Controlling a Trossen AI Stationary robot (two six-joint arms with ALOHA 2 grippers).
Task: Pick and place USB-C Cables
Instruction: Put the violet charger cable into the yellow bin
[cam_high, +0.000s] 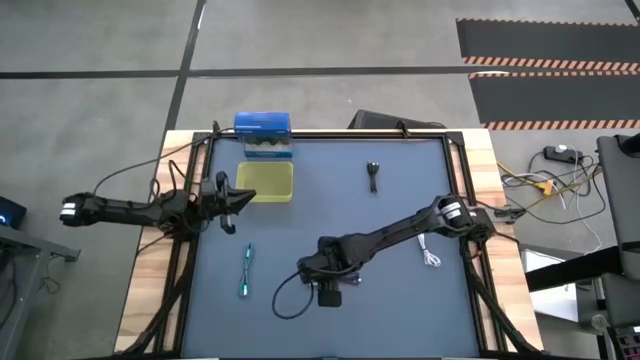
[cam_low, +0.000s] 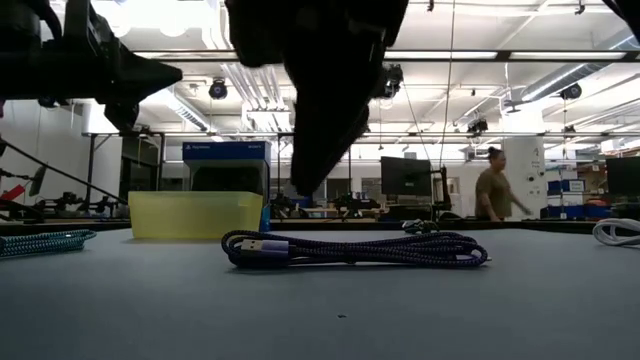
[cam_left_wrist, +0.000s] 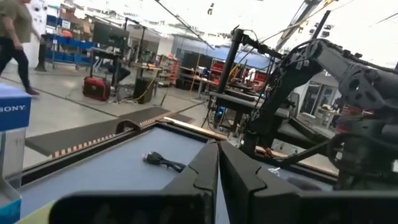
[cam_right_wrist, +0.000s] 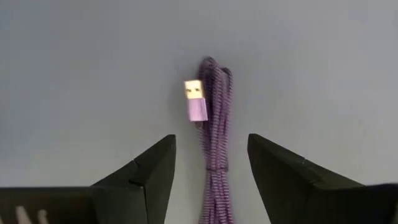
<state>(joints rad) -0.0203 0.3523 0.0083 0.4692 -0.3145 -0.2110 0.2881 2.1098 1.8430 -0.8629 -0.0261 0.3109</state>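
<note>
A dark purple braided cable (cam_right_wrist: 214, 124) lies bundled flat on the blue-grey mat, its gold-tipped plug (cam_right_wrist: 195, 99) beside the bundle; the low view shows it (cam_low: 350, 248) lying lengthwise. My right gripper (cam_right_wrist: 211, 140) is open above it, one finger on each side, not touching; in the high view the gripper (cam_high: 322, 270) hides it. The teal cable (cam_high: 246, 270), black cable (cam_high: 373, 177) and white cable (cam_high: 430, 252) lie apart on the mat. My left gripper (cam_high: 238, 198) is shut and holds nothing, hovering beside the yellow bin (cam_high: 266, 182).
A blue box (cam_high: 263, 125) stands at the mat's far edge behind the yellow bin. A thick black robot wire loops on the mat (cam_high: 288, 298) near my right gripper. Black frame rails (cam_high: 455, 170) border the mat. A person (cam_low: 492, 185) walks in the room beyond the table.
</note>
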